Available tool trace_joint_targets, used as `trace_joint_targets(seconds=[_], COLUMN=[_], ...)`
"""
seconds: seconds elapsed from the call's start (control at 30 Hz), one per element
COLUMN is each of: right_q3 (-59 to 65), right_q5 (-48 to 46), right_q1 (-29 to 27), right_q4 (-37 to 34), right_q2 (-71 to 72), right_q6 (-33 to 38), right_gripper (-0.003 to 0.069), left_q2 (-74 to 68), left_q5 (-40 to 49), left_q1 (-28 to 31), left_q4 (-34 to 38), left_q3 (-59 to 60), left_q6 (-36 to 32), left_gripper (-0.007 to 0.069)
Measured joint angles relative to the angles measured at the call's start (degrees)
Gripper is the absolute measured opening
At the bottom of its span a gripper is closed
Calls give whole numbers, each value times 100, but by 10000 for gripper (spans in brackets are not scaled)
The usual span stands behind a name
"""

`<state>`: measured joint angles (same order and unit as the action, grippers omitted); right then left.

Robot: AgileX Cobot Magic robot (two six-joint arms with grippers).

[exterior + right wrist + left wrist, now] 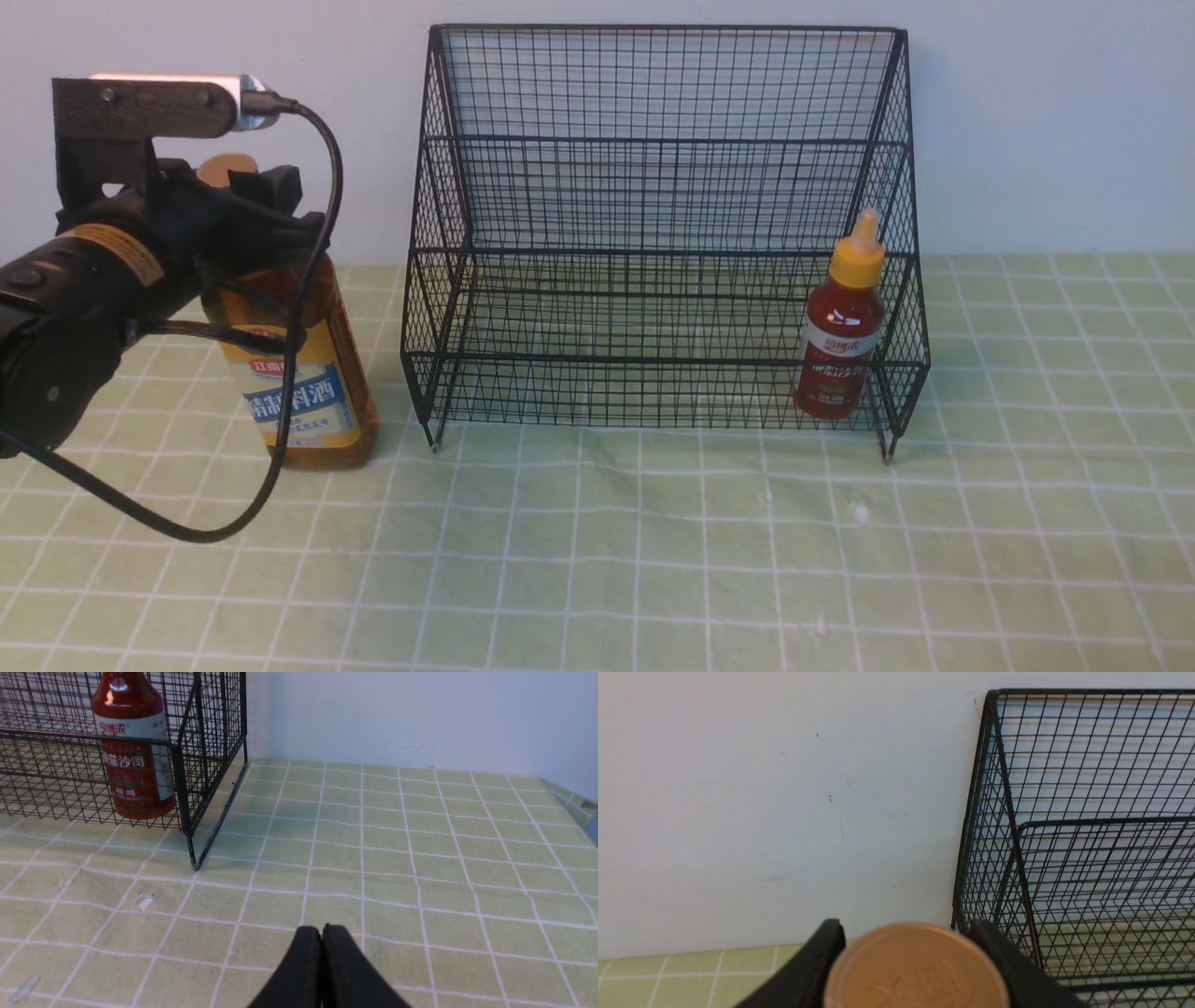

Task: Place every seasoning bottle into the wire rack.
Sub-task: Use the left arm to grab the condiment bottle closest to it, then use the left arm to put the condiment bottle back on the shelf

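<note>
The tall amber bottle point(308, 392) with a yellow-blue label stands on the tablecloth left of the wire rack point(653, 140), leaning slightly. My left gripper point(252, 201) is shut on its neck just under the tan cap point(915, 970). In the left wrist view the left gripper point(906, 926) has one black finger on each side of the cap, with the rack point(1087, 821) close beside it. The small red sauce bottle point(840, 345) stands upright in the rack's lower tier at its right end. It also shows in the right wrist view point(133, 765). My right gripper point(321, 928) is shut and empty above the cloth.
A green checked tablecloth point(653, 560) covers the table. A pale wall point(1046, 121) stands right behind the rack point(187, 788). The table's edge point(574, 805) shows far off in the right wrist view. My left arm's cable point(280, 448) hangs in front of the amber bottle.
</note>
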<state>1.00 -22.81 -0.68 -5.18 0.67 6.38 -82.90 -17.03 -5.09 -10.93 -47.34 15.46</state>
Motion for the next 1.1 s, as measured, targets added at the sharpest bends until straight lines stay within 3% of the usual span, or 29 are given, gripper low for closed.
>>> trace_joint_targets(seconds=[0.2,0.63,1.1], right_q3=[0,0,0], right_q5=[0,0,0], right_q1=[0,0,0], right_q4=[0,0,0], right_q2=[0,0,0], right_q6=[0,-16,-16], right_gripper=[-15,-15,-15], left_q2=[427,362,-967], left_q5=[940,1060,1224], left_q1=[0,-28,-991], left_q4=[17,63,299], left_q3=[-798,-2578,-3993], left_q6=[21,728,744], left_gripper=[300,300,300])
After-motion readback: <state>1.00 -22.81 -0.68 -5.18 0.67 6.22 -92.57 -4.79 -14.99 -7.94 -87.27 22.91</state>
